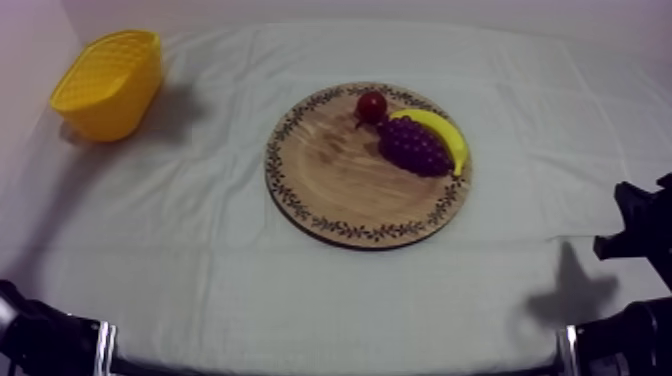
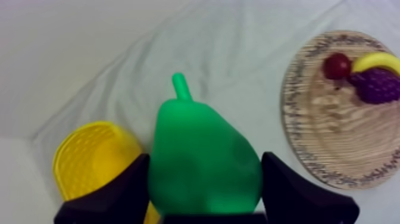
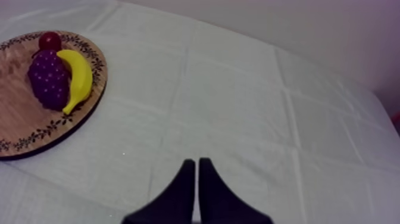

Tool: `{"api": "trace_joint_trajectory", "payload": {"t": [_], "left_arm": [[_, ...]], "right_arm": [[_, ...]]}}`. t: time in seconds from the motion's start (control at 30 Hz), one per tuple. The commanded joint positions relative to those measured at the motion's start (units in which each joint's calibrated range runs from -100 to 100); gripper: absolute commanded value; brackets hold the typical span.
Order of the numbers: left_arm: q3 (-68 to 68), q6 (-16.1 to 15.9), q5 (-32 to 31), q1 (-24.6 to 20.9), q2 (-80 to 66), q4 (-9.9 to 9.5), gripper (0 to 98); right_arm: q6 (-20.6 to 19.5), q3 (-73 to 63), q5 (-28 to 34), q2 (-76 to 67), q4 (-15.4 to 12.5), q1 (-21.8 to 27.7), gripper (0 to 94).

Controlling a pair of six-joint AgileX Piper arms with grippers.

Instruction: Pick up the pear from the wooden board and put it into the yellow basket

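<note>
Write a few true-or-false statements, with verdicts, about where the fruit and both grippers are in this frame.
1. The left gripper is shut on the pear. True.
2. The pear lies on the wooden board. False: it is off the board, held between the left gripper's fingers.
3. The right gripper is open. False: its fingers lie together on nothing.
4. The banana, grapes and small red fruit sit on the board. True.
</note>
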Motion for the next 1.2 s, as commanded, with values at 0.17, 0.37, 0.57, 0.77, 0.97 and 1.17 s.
{"api": "trace_joint_trajectory", "payload": {"t": [0.17, 0.37, 0.57, 0.77, 0.97, 1.17], "left_arm": [[3.11, -1.18, -4.03, -8.42, 1.86, -0.09, 47.5], [1.67, -1.96, -6.19, -12.81, 7.46, 0.06, 48.7], [0.40, -2.52, -8.11, -15.75, 13.74, 0.40, 49.0], [2.66, -2.15, -12.13, -17.06, 17.49, 0.48, 50.7], [7.60, -2.41, -17.78, -18.01, 16.80, 0.60, 64.2], [11.35, -2.94, -19.94, -18.64, 12.71, 0.62, 75.3]], "right_arm": [[-0.08, -0.01, 0.00, -0.01, 0.00, -0.01, 0.3], [-0.08, -0.01, 0.00, -0.01, 0.00, -0.01, 0.3], [-0.08, -0.01, 0.00, -0.01, 0.00, -0.01, 0.3], [-0.08, -0.01, 0.00, -0.01, 0.00, -0.01, 0.3], [-0.08, -0.01, 0.00, -0.01, 0.00, -0.01, 0.3], [-0.08, -0.01, 0.00, -0.01, 0.00, -0.01, 0.3]]}}
